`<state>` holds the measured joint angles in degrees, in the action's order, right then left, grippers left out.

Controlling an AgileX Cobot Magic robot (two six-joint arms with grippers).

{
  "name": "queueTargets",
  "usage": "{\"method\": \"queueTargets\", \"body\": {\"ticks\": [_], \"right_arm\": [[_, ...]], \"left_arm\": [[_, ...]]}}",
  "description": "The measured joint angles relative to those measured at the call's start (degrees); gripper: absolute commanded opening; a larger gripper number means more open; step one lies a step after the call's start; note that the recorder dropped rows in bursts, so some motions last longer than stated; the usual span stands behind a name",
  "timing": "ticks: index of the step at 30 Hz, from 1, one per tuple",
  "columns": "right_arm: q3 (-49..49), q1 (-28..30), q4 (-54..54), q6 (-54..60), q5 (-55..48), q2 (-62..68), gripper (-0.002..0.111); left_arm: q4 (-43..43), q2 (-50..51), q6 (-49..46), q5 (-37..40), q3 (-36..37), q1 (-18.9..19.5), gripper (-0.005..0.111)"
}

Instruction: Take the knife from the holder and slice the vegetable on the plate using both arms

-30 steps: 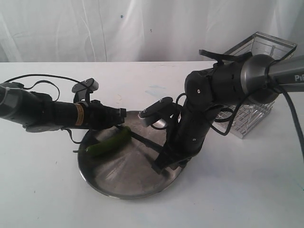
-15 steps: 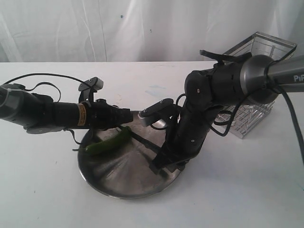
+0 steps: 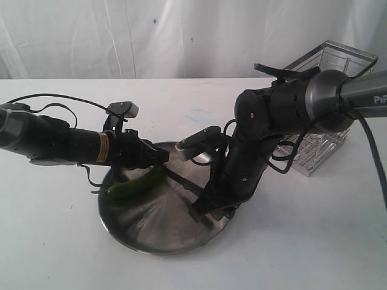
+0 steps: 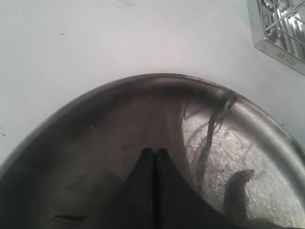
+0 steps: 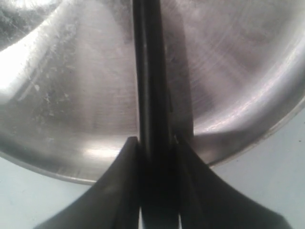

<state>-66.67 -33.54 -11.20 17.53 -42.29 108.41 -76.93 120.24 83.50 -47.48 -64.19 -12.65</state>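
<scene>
While one claw grips one knife, one plate

The plate sits on the counter at the middle. The vegetable lies on the plate's left part. The left fingers reach in from the left, above the vegetable's rear end. The knife stretches over the plate just right of the vegetable, its near end between the right fingers. The holder stands on the counter behind and right of the plate.
</scene>
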Motion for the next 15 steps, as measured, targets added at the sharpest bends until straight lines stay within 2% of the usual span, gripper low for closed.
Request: {"method": "queueTargets", "body": {"ticks": [9,15], "right_arm": [[0.0,-0.13,-0.24,-0.46,-0.12,0.0,0.0],[0.0,-0.13,-0.24,-1.22,-0.25,0.0,0.0]], "left_arm": [[0.98,-0.28,-1.35,-0.32,-0.1,0.1,0.0],[3.01,0.43,-4.78,-6.51,0.36,2.14,0.0]]}}
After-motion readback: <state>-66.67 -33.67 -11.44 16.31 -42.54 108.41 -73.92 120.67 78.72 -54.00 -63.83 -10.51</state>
